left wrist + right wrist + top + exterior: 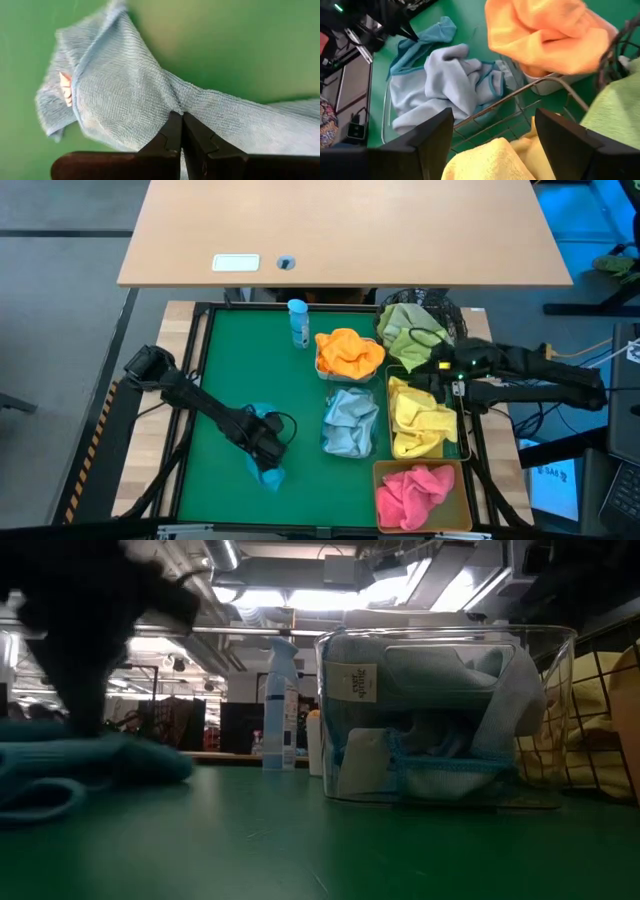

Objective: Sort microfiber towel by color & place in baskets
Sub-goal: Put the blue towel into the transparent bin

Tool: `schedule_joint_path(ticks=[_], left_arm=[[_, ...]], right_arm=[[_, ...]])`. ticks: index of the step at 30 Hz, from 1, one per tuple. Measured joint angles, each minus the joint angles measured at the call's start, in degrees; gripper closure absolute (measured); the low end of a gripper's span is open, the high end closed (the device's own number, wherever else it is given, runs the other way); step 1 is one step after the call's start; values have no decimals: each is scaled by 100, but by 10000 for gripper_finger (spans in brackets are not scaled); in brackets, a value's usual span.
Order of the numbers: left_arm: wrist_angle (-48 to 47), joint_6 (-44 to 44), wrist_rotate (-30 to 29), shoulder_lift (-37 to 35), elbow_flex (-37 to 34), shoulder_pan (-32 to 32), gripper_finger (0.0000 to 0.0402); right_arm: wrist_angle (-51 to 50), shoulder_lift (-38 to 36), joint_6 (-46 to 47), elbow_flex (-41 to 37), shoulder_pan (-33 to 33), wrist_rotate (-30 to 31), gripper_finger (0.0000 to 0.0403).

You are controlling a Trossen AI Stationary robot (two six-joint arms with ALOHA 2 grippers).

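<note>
Left claw [268,452] pinching teal towel [272,476], right claw [437,375] spread — yellow towels [420,420] fill wire basket [464,442]

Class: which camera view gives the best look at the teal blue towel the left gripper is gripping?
The left wrist view: the teal blue towel fills it, pinched in the shut left gripper. The high view shows it small, partly under the gripper. The low view shows a blurred heap; the right wrist view, one corner.

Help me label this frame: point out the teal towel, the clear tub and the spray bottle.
teal towel [120,95]: left wrist view, on the fold just above the left gripper's [181,131] shut fingers.
clear tub [545,720]: low view, on its front wall near the right edge.
spray bottle [298,324]: high view, on its body.
</note>
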Motion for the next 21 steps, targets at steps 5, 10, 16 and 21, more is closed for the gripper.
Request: schedule_joint_path(ticks=[5,10,16,21], left_arm=[[-180,787,-217,-7,790,86,401],[-513,1591,-550,-14,1792,205,401],[-648,2665,-963,-23,3091,343,401],[-625,3382,-1286,-34,4032,513,401]], right_arm=[[476,-100,197,-296,891,546,126],[802,-303,212,-352,1826,990,126],[762,-807,79,-357,2689,1786,126],[493,-1578,-86,-357,2981,2550,126]])
